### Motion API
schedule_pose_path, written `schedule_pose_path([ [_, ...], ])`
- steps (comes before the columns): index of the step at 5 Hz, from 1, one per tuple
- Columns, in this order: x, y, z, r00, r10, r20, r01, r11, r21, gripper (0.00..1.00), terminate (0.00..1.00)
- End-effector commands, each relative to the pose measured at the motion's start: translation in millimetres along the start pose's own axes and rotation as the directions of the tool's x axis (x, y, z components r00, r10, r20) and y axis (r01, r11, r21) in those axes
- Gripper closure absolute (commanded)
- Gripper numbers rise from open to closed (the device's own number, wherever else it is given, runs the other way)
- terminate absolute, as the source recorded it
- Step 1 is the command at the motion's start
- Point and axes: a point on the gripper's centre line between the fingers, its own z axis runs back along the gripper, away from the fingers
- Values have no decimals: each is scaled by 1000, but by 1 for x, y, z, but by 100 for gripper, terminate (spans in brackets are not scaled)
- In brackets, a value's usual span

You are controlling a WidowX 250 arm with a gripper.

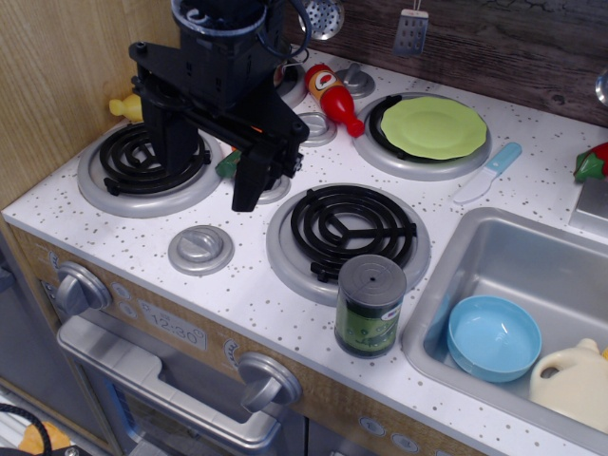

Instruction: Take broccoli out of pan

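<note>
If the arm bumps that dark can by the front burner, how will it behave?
The can stands upright and is taller than wide, so it probably tips; its round sides suggest it would then roll.

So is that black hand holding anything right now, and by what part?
No, nothing. The hand hangs over the left burner, its fingers apart, and nothing shows between them; the arm hides what lies behind.

A green plate sits on my far burner, a ketchup bottle beside it. A dark can stands near the sink, which holds a blue bowl and a cream jug.
</note>
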Motion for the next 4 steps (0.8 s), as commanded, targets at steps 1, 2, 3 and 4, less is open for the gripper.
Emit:
schedule_pose_path([
  [1,0,0,0,1000,0,0,0,1000,0,0,0],
  [2,16,32,-5,997,-46,59,43,998,46,0,0],
  [3,44,71,-13,984,-120,131,113,992,62,0,0],
  [4,86,113,-21,966,-139,216,130,990,56,0,0],
])
